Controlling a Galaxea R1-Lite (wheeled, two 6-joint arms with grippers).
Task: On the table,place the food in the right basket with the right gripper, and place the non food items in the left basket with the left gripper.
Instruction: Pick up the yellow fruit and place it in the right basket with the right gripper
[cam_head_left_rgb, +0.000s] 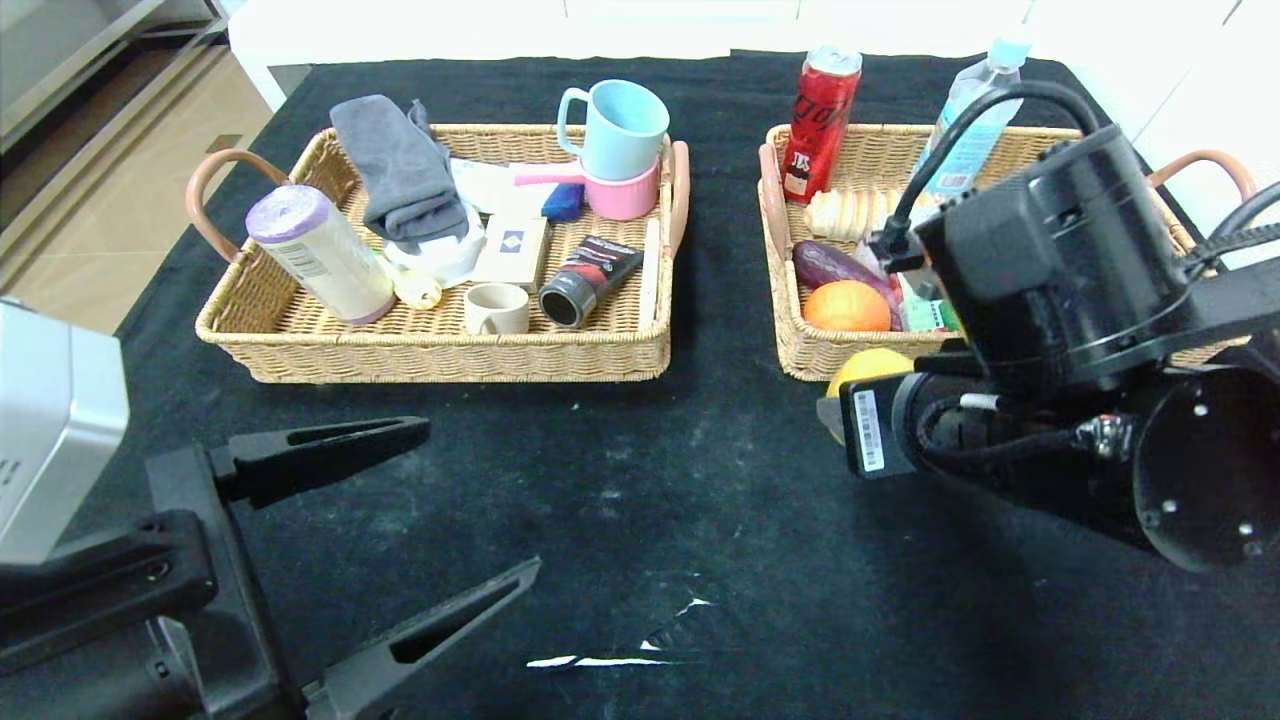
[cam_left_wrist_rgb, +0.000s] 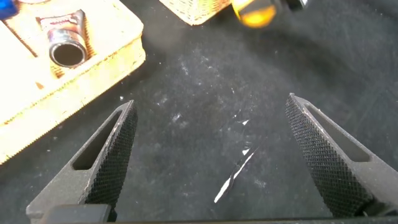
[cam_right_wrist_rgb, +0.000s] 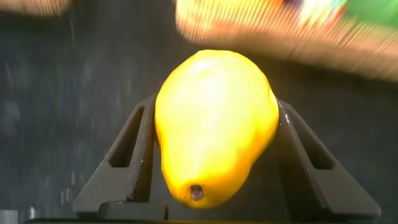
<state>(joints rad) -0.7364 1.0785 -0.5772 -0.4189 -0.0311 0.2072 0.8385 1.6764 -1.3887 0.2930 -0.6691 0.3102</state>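
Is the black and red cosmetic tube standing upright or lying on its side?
Lying on its side. The cosmetic tube rests flat in the left basket, its round cap end facing the head camera, beside the cream cup.

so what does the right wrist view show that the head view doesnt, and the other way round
Only the right wrist view shows the right gripper shut on the yellow fruit, down to its stem end. Only the head view shows the left basket with its mugs, the open left gripper well above the table, and the right basket's contents. Both show the fruit and the right basket's near wall.
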